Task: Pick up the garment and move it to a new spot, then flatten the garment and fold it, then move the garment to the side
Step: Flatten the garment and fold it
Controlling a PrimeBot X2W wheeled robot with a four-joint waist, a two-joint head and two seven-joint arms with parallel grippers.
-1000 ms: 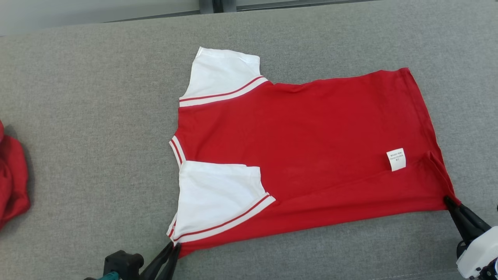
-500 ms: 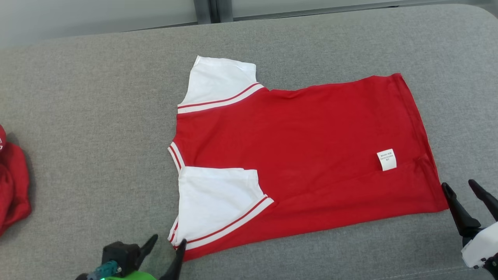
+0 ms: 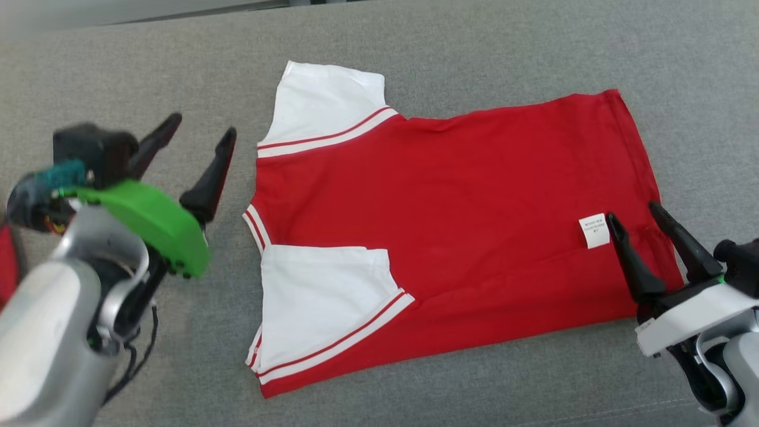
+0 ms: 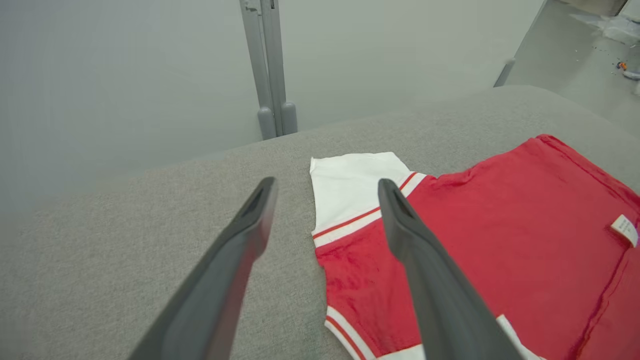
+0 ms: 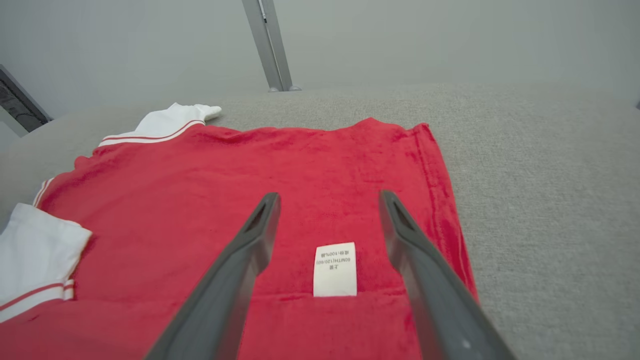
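Note:
The garment (image 3: 450, 219) is a red T-shirt with white sleeves and red-striped trim, lying flat on the grey cushion with its near side folded in and the near sleeve on top. A white care label (image 3: 594, 230) shows near its hem. My left gripper (image 3: 201, 127) hangs open above the cushion, left of the far sleeve (image 4: 350, 185), holding nothing. My right gripper (image 3: 633, 212) is open over the hem end, its fingers on either side of the care label (image 5: 335, 269) in the right wrist view. The garment (image 5: 260, 200) lies free of both grippers.
The grey cushion (image 3: 415, 35) spreads wide around the shirt. Another red cloth (image 3: 5, 267) lies at the left edge, partly behind my left arm. Beyond the cushion's far edge stand a pale wall and a metal post (image 4: 267, 65).
Both grippers have opened and let go of the shirt's near edge. They have risen and moved away from me, the left one to beside the far sleeve. The camera has shifted too.

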